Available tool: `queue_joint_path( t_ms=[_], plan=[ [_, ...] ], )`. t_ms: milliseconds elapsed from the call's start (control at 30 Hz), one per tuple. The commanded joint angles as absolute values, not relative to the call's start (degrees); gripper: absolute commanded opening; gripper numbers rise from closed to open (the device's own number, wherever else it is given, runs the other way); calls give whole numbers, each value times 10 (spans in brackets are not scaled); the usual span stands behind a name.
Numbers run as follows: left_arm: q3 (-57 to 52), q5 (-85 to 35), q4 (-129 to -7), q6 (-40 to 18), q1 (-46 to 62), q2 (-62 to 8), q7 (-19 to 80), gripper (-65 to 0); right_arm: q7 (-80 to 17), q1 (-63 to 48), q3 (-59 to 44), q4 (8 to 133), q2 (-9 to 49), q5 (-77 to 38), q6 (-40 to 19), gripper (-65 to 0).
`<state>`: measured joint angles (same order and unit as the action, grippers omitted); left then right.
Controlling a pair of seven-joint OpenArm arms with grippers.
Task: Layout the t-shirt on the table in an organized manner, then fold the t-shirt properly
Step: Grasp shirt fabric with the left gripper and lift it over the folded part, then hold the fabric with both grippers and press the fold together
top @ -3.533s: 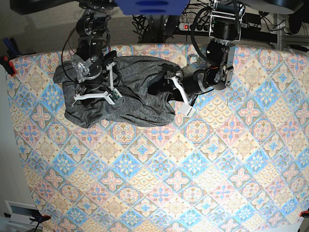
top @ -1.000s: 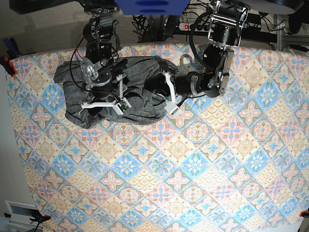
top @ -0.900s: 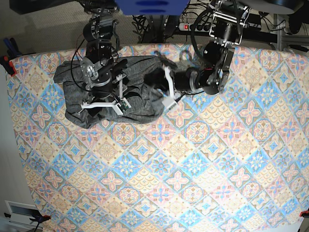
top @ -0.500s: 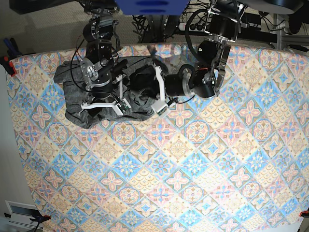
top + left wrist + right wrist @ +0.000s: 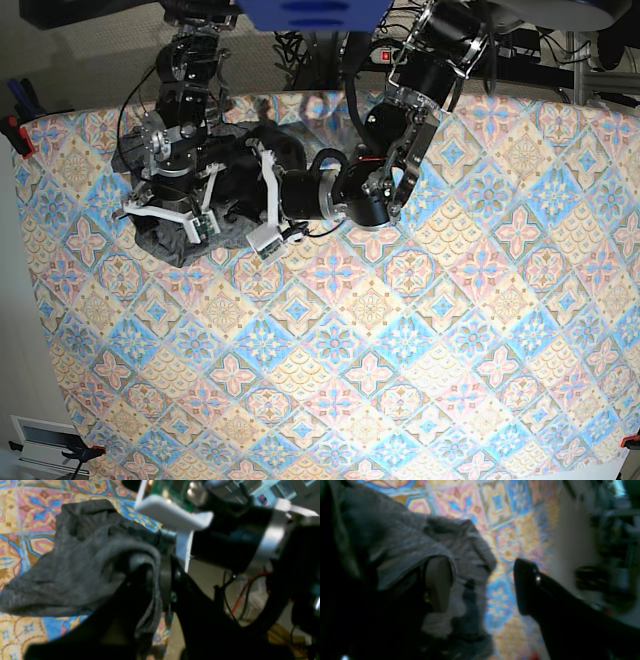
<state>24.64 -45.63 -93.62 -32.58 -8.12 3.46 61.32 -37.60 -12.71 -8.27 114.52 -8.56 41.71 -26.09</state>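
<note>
The dark-grey t-shirt (image 5: pixel 165 245) lies bunched in a heap at the far left of the table (image 5: pixel 400 350). In the left wrist view a fold of the t-shirt (image 5: pixel 82 562) drapes over my left gripper (image 5: pixel 160 565), which is shut on the cloth. In the base view that arm reaches in from the right across the heap. My right gripper (image 5: pixel 482 587) is open above the t-shirt (image 5: pixel 395 540). Cloth hangs over one of its fingers (image 5: pixel 437 585), while the other finger (image 5: pixel 527 587) is bare over the table (image 5: pixel 500 512).
The table's far edge runs just behind the heap, with cables and a power strip (image 5: pixel 385 55) on the floor beyond. Clamps (image 5: pixel 15 130) grip the cloth at the left edge. A white box (image 5: pixel 45 440) sits off the near left corner.
My left arm has swung leftward, dragging the t-shirt's right side over onto the rest, so the heap is smaller and further left. The right arm shifted slightly left.
</note>
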Motion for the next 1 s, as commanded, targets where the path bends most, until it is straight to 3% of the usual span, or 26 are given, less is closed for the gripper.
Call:
queue_joint_path(
  t_ms=[0, 133, 367, 533, 767, 967],
  plan=[
    [249, -480, -945, -333, -94, 44, 596, -630, -361, -122, -85, 1157, -88, 408, -255, -271],
    [247, -480, -944, -333, -92, 43, 596, -630, -356, -153, -71, 1158, -87, 381, -255, -271],
    [246, -480, -944, -333, -90, 29, 596, -630, -239, -178, -50, 1156, -87, 372, -252, -271],
    [246, -480, -944, -333, -83, 28, 596, -630, -215, -172, -51, 1156, -86, 373, -233, -271],
    [247, -462, -943, -333, -80, 28, 596, -630, -215, -107, -133, 1154, -86, 373, -208, -271],
    [249, -458, -943, -333, -80, 28, 596, -630, -215, -82, -171, 1152, -51, 373, -208, -271]
  ],
)
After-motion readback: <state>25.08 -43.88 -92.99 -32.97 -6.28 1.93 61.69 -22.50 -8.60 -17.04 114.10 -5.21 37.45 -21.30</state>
